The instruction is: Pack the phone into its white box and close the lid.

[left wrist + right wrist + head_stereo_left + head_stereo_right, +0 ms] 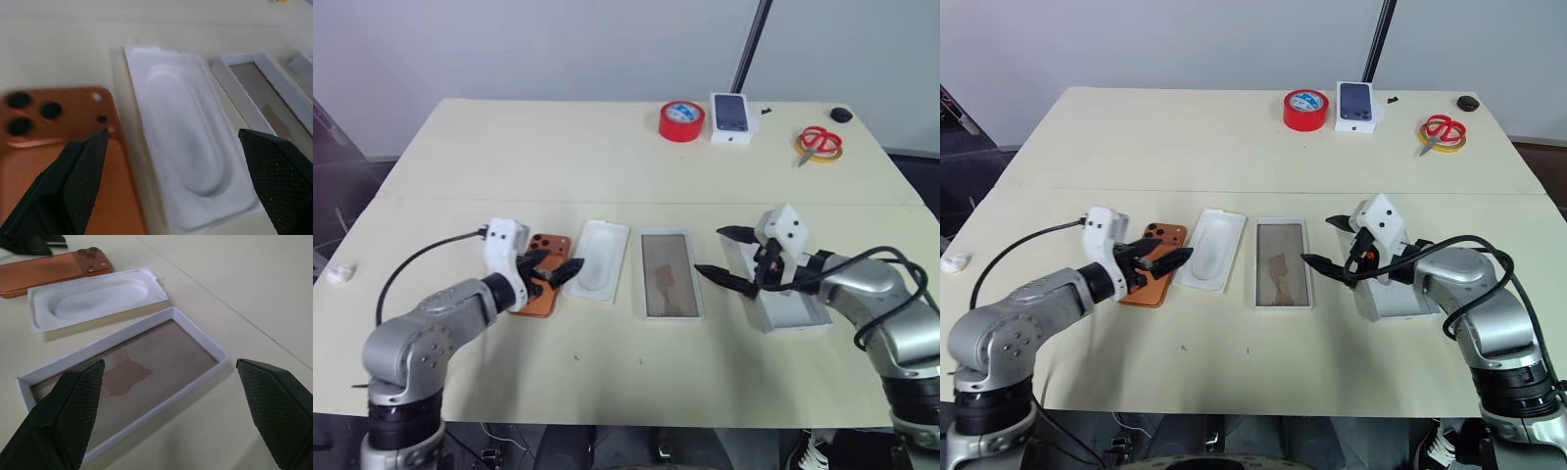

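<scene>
a: where's the phone [541,276]?

b: lying back up on the worktop [607,157], toward the front edge and left of the middle, camera block pointing to the far edge. the left gripper [554,272] hangs over the phone's right side, jaws spread wide and holding nothing.

a: and the white box [666,274]?

b: near the middle of the front half, lying open, its brownish inside bare. between it and the phone sits a white insert [597,259] with an oval recess, just beside the phone and a little apart from the box.

a: the other arm?

b: the right gripper [724,255] hovers just right of the white box, pointing toward it, jaws also wide and empty. under that arm lies a deeper white tray [788,313], partly hidden, so i can't tell its full outline.

a: anything along the far edge?

b: a red tape roll [681,120] right of the middle, a small white carton [730,117] showing a phone picture just beside it, then red-handled scissors [819,143] lying on a yellow ring nearer the far right corner, and a small black knob [842,115] at that corner. a crumpled white scrap [339,273] lies at the left edge.
</scene>
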Tool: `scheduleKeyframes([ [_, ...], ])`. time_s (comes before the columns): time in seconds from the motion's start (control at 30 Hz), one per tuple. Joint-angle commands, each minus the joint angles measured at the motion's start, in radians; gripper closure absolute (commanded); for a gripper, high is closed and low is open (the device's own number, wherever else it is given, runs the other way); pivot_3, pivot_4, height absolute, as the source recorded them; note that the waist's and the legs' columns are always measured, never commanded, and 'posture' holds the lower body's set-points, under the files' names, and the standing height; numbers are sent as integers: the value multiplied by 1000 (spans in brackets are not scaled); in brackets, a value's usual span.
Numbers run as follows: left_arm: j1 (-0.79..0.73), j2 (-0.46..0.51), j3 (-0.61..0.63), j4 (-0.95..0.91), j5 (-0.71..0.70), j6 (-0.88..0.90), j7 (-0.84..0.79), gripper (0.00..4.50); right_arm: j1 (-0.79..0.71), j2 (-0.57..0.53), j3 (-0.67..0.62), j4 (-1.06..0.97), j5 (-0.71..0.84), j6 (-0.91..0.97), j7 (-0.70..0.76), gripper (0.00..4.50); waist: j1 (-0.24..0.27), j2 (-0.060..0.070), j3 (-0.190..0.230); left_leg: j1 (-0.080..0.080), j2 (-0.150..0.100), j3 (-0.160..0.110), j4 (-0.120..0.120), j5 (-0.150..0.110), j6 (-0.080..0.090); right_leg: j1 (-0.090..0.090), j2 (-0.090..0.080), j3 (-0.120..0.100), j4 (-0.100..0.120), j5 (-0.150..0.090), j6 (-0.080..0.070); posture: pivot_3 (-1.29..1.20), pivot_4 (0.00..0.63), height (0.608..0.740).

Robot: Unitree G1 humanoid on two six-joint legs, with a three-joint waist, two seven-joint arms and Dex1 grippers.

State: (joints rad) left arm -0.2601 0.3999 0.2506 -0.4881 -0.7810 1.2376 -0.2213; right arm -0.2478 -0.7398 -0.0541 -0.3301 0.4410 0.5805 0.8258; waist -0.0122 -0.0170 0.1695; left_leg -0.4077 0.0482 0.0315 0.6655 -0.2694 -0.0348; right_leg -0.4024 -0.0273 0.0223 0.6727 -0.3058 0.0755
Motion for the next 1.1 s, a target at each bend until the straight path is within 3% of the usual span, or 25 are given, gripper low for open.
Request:
scheduleKeyframes([
  [0.03, -65, -71, 37, -2, -43, 120, 93, 66, -12, 0, -11, -26, 4, -16, 3, 0, 0, 0, 0, 0, 0, 0, 0, 0, 0, 0, 0, 0, 0, 0, 0, 0, 150, 732],
  [0.3, -183, -210, 64, 97, 9, 253, 209, 66, 30, -14, -26, -83, 15, 8, 5, 0, 1, 0, 0, 0, -1, 0, 1, 0, 0, 0, 0, 0, 0, 0, 0, 0, 150, 732],
  [0.63, -269, -267, 84, 211, 75, 248, 228, 66, 76, -57, 2, -186, 30, 41, 40, 0, 1, 0, 0, 0, -2, -1, 1, 0, -1, 0, 0, 0, 0, 0, 0, 0, 150, 732],
  [1.1, -298, -306, 185, 163, 68, 297, 206, 66, 72, -39, 57, -170, 1, 14, 42, 0, 0, -1, 0, 0, -3, -1, 1, 1, -1, 0, 0, 0, 0, 0, 0, 0, 150, 732],
])
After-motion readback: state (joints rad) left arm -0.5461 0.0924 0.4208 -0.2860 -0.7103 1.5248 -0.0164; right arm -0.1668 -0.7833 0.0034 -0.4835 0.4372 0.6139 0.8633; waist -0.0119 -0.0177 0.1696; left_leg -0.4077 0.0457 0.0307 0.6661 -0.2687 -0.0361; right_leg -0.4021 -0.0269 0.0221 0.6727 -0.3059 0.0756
